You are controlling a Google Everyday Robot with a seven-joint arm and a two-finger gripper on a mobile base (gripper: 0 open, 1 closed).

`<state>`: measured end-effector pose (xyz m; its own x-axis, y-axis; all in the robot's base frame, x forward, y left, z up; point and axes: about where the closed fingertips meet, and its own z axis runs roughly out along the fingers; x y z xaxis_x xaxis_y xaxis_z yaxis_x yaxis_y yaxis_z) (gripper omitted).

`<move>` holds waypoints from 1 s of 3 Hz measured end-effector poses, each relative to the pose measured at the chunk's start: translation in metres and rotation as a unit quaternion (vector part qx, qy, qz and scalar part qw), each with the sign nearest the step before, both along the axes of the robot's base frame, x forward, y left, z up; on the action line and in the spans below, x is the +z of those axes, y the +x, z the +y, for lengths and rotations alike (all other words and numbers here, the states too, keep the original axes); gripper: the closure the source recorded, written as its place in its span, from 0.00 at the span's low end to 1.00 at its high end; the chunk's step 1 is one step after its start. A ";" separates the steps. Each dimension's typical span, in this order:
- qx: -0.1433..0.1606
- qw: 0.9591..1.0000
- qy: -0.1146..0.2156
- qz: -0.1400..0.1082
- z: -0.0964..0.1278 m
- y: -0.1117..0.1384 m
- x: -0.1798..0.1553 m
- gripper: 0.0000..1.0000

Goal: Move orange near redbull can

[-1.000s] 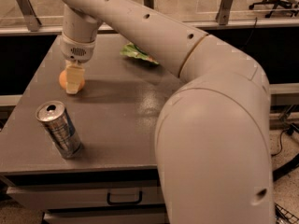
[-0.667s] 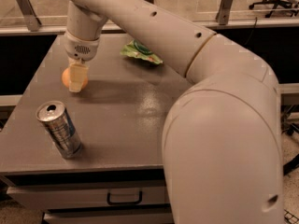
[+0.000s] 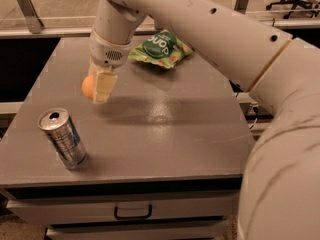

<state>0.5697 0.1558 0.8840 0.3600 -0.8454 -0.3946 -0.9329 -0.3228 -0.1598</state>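
Grey metal worktop seen from above, with a cream robot arm reaching across it from the right. At the arm's end, the gripper points down over the worktop's far left part, its fingers closed around the orange, which shows at the gripper's left side behind one pale finger. The redbull can stands tilted in this view, nearer the camera and a little left of the gripper, apart from it. A green snack bag lies beyond the gripper, to its right.
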 end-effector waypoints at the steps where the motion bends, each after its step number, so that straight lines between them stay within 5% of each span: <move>1: 0.040 0.999 -0.008 0.001 -0.018 -0.026 -0.002 1.00; 3: 0.115 0.993 -0.022 0.009 -0.025 -0.076 -0.010 1.00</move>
<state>0.4941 0.1312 0.8738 0.5386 -0.7586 -0.3665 -0.8364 -0.5337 -0.1245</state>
